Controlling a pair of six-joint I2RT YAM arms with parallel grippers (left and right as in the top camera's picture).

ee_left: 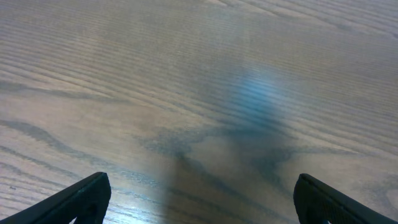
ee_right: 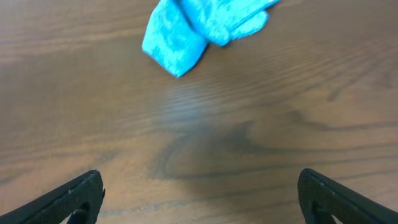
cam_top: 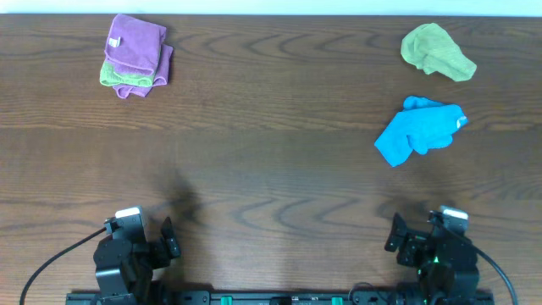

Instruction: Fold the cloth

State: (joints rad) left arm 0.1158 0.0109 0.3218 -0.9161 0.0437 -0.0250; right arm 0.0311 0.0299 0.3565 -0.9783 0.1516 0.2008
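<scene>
Left claw (ee_left: 199,200) spread wide, above wood-grain table (ee_left: 155,74).

The table (cam_top: 271,169) is dark brown wood with wavy, darker grain lines. The blue cloth (cam_top: 419,130) is a plain bright sky blue. Just beyond it, a lime-green cloth (cam_top: 436,51) is dull yellow-green. Far to its left, the cloth (cam_top: 135,41) is lilac purple with a white tag (cam_top: 113,42), over a lime-green layer (cam_top: 110,76). The left gripper (ee_left: 199,202) and right gripper (ee_right: 199,199) are black.
</scene>
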